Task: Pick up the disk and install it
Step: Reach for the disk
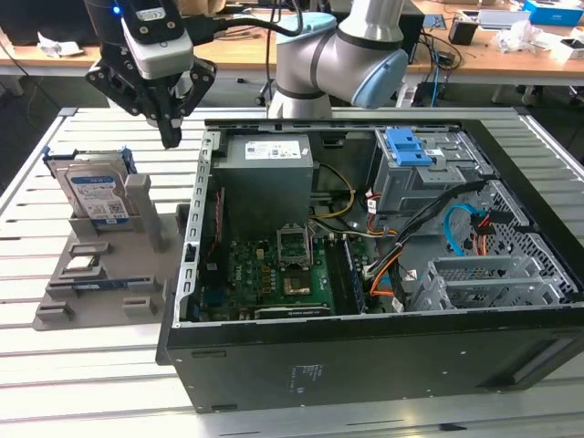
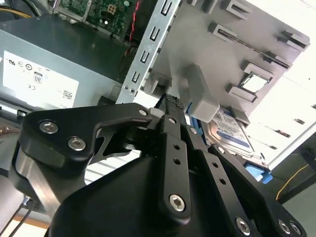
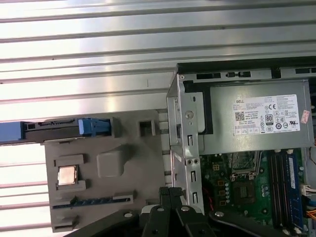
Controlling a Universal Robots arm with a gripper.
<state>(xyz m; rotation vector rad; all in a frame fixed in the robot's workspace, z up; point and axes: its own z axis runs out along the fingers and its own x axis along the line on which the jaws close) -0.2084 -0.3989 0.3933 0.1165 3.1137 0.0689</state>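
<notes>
Open computer case (image 1: 365, 356) beside grey fixture (image 1: 128, 269), slatted table (image 1: 73, 383).

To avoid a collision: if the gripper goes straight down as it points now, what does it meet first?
The gripper would probably meet the edge of the grey tray beside the computer case wall, not the disk; depth is unclear.

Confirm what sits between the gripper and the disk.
A grey upright post stands between the gripper and the disk, as the second wrist view shows.
</notes>
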